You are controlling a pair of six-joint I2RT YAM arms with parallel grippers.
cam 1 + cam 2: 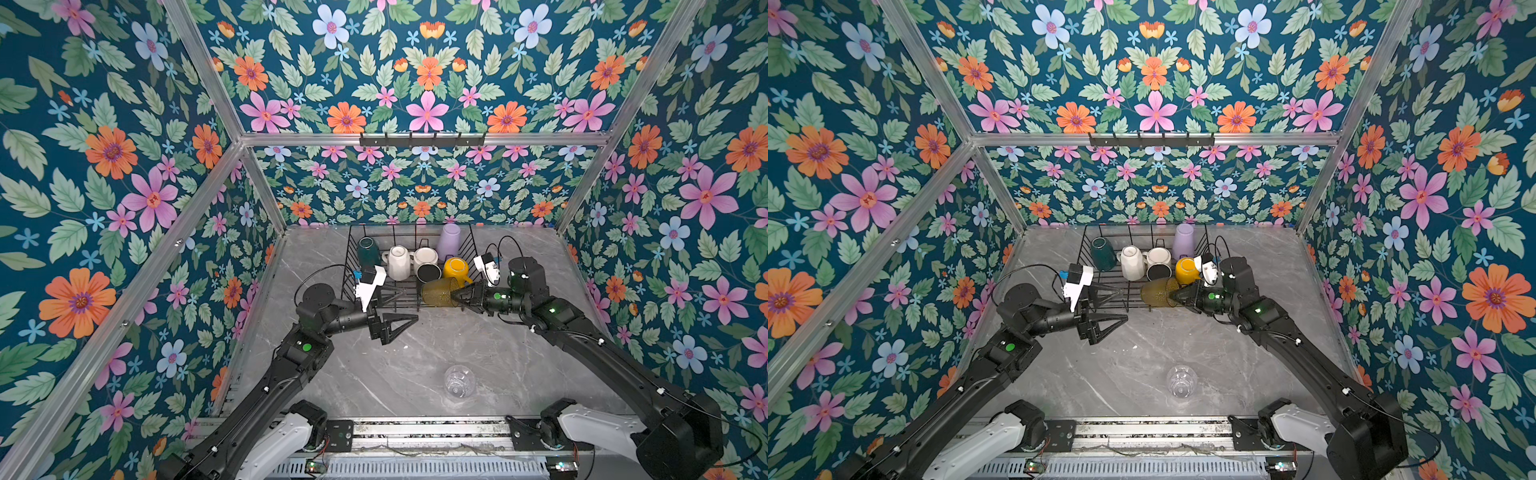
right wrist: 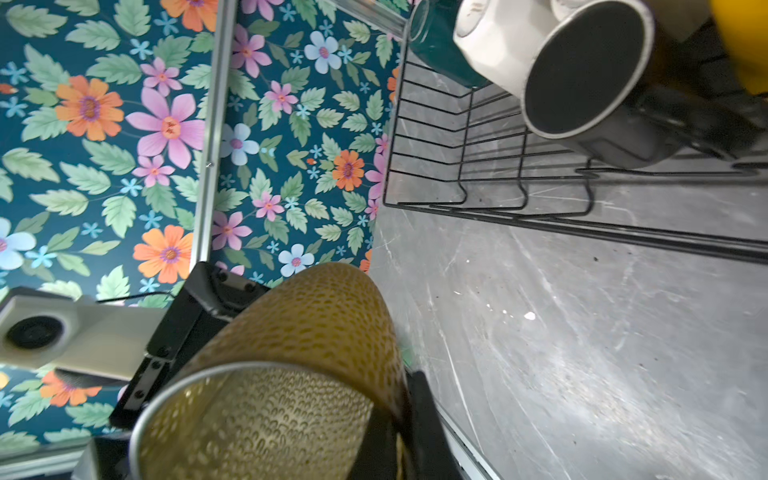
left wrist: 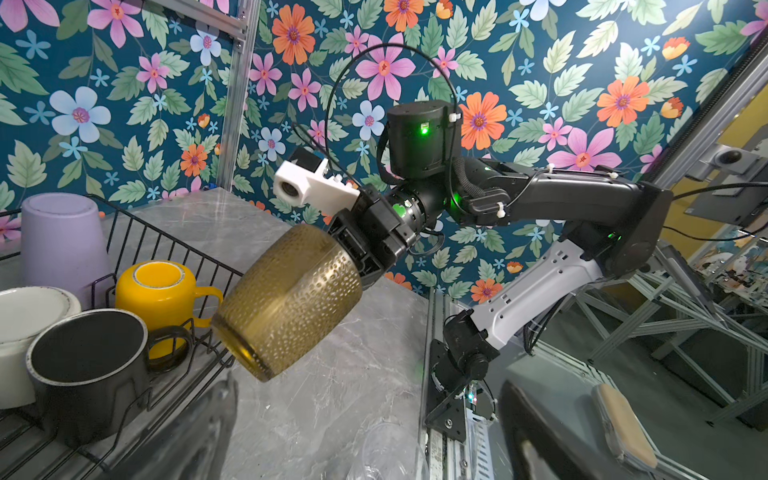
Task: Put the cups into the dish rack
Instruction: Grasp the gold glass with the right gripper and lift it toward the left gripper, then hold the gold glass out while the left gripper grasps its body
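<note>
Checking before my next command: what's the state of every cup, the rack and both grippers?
amber glass: tilted, held at rim
clear glass: on table, unloaded
dark green mug: racked
white mug: racked
cream mug: racked
black mug: racked
yellow mug: racked
lilac tumbler: racked, inverted
dish rack: six cups inside
left gripper: open, empty
right gripper: shut on amber glass

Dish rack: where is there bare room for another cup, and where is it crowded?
Free: the near-left wire floor of the dish rack, in front of the white mug and dark green mug; the table between rack and clear glass. Crowded: rack's right side, around black mug, yellow mug and held amber glass.
</note>
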